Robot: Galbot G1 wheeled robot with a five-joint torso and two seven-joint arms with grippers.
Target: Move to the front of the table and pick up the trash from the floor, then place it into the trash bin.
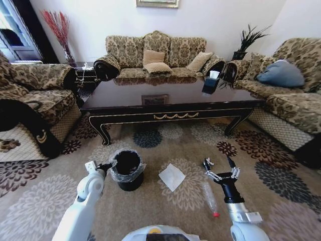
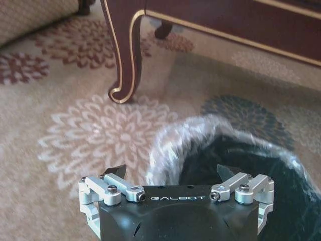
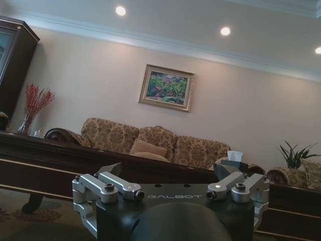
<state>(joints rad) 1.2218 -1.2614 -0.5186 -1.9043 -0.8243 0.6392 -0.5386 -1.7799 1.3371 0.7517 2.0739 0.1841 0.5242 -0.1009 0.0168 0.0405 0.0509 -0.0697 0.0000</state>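
Fingers of the right gripper (image 1: pixel 219 165) are spread and empty, raised above the carpet. Just inboard lies the bottle (image 1: pixel 210 198), long axis running away from the counter (image 1: pixel 170 94), cap toward the robot. Left gripper (image 1: pixel 103 166), spread too, hangs at the trash bin (image 1: pixel 127 170).
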